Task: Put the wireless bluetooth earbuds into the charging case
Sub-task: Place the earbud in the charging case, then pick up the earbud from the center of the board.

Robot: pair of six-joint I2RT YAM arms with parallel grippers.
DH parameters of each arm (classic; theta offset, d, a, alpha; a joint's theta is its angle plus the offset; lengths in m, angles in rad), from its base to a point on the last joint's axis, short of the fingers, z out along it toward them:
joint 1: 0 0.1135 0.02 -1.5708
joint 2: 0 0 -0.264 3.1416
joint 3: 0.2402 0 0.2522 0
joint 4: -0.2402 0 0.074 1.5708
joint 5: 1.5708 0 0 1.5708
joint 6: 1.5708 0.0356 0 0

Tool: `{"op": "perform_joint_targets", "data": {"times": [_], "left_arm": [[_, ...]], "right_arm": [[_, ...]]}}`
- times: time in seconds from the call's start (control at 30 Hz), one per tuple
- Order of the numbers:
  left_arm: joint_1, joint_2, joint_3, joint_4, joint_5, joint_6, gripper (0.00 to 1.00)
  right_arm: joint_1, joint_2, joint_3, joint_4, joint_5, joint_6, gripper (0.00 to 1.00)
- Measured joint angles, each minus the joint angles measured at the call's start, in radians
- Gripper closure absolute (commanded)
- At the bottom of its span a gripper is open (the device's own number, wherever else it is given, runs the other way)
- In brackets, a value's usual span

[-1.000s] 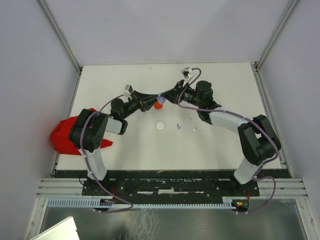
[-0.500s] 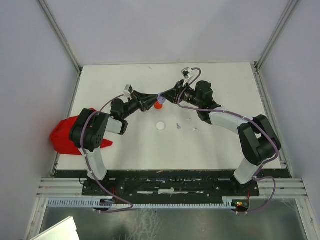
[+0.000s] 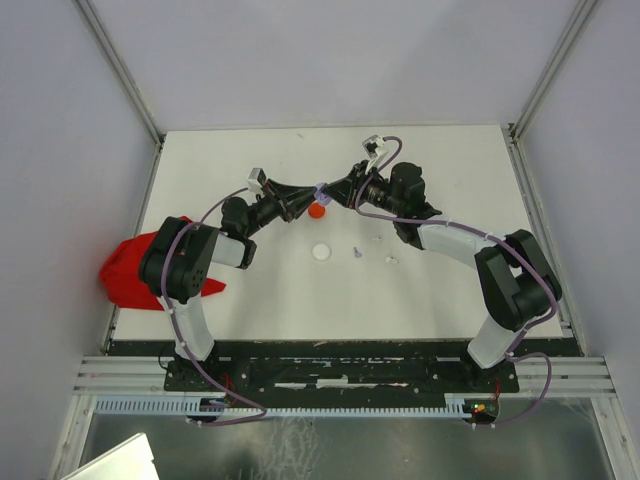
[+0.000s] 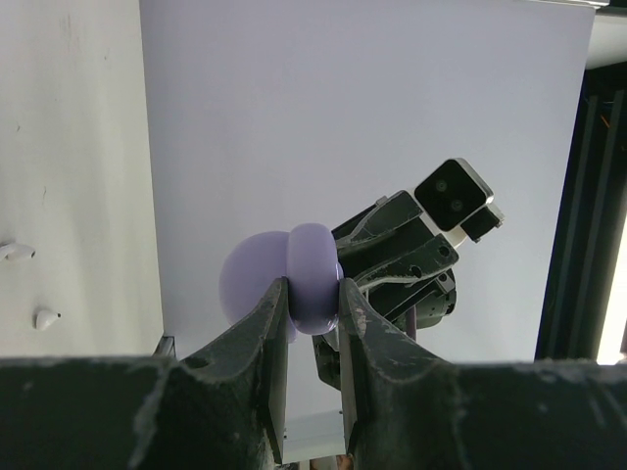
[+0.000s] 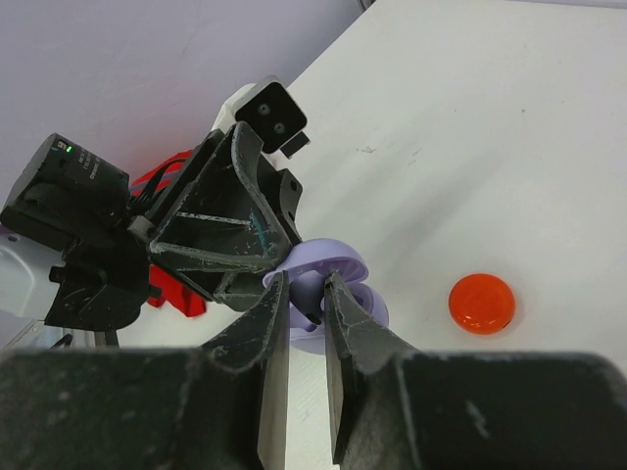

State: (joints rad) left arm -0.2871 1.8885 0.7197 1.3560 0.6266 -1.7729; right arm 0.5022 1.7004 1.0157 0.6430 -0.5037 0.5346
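My left gripper (image 4: 313, 294) is clamped tight on the lilac round plastic charging case (image 4: 313, 257), a finger on either face of one rounded shell. It holds the case in the air above the white table (image 3: 450, 290). My right gripper (image 5: 306, 286) meets it from the other side with its jaws drawn narrow. A small lilac earbud sits between them, held at the open case between its two shells. Against a second ago, almost nothing has changed: both arms keep the same pose, the case hangs at the same spot between them, and neither grip has widened or tightened. I read that as progress on loading, with the left gripper holding the open case while the right sets an earbud into it. The case seems to stand apart as two lobes, and I see an earbud between them, held by the right gripper. The other earbuds lie on the table, well apart from the case: a tiny lilac stemmed earbud (image 3: 354, 251) and two small white stemmed earbuds (image 3: 377, 240), near a white round disc (image 3: 321, 252). A red round disc (image 5: 482, 303) lies on the table close below the held case. Insertion of the first earbud is under way, and I judge one gripper must let go to fetch another earbud.
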Motion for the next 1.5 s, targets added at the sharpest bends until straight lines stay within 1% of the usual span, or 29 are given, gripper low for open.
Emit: {"op": "perform_joint_targets", "data": {"times": [0.07,0.23,0.33,0.4,0.53,0.9,1.07,1.2,1.33,1.4,1.5], "left_arm": [[-0.001,0.000,0.000,0.006,-0.002,-0.003,0.97],[-0.001,0.000,0.002,0.009,-0.006,-0.010,0.97],[-0.001,0.000,0.002,0.009,-0.008,-0.010,0.97],[-0.001,0.000,0.002,0.009,-0.012,-0.010,0.97],[-0.002,0.000,0.002,0.008,-0.016,-0.010,0.97],[-0.002,0.001,0.002,0.008,-0.023,-0.010,0.97],[-0.001,0.001,0.002,0.009,-0.024,-0.010,0.97],[0.009,0.001,0.001,0.009,-0.027,-0.010,0.97],[0.032,0.001,0.001,0.008,-0.027,-0.009,0.97],[0.043,0.001,0.000,0.005,-0.027,-0.007,0.97],[0.056,-0.001,0.000,-0.016,-0.027,0.006,0.97]], "right_arm": [[0.000,0.000,0.000,0.000,0.005,0.000,0.96],[0.000,0.000,0.000,-0.014,0.019,0.000,0.86],[0.000,0.000,0.000,-0.016,0.026,-0.001,0.75],[0.001,0.000,0.000,-0.016,0.034,-0.001,0.68],[0.002,0.000,0.000,-0.015,0.049,-0.008,0.62],[0.002,-0.019,-0.003,-0.029,0.093,-0.029,0.55],[0.002,-0.076,-0.032,-0.063,0.138,-0.060,0.53],[0.002,-0.174,-0.036,-0.200,0.224,-0.100,0.48],[0.002,-0.269,-0.021,-0.417,0.327,-0.154,0.47],[0.002,-0.271,0.015,-0.543,0.359,-0.177,0.47],[0.005,-0.232,0.076,-0.750,0.386,-0.207,0.47]]}}
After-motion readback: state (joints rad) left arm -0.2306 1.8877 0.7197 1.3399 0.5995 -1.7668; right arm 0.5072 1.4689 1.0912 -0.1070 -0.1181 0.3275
